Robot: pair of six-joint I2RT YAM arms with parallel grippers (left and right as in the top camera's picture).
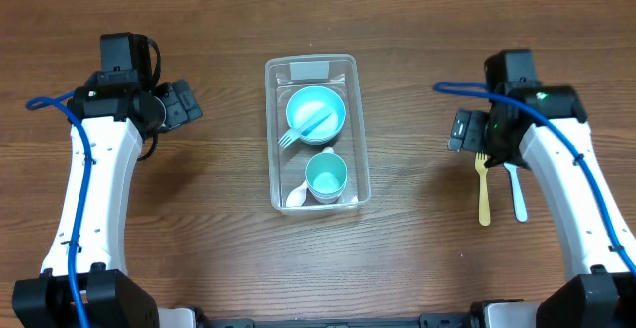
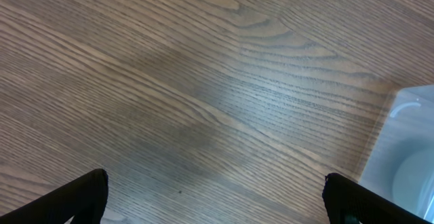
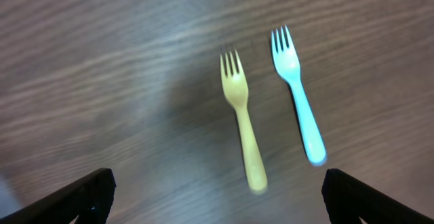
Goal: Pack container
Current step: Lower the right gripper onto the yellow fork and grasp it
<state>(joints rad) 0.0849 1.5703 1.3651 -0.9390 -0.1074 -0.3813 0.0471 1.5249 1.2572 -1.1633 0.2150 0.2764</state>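
Note:
The clear container (image 1: 361, 134) stands in the middle of the table, its whitish label at the far end. Inside it are a light-blue bowl (image 1: 316, 109) with a blue fork across it, a teal cup (image 1: 326, 176) and a white spoon (image 1: 296, 199). My left gripper (image 1: 184, 102) hovers open to the left of the container; in the left wrist view the gripper (image 2: 217, 200) holds nothing and a container corner (image 2: 407, 142) shows at the right. My right gripper (image 1: 461, 129) is open just beyond a yellow fork (image 3: 243, 115) and a blue fork (image 3: 298, 95) lying side by side.
Bare wooden tabletop surrounds the container. The two forks (image 1: 484, 194) lie right of it, partly under my right arm. Both arm bases stand at the near corners of the table.

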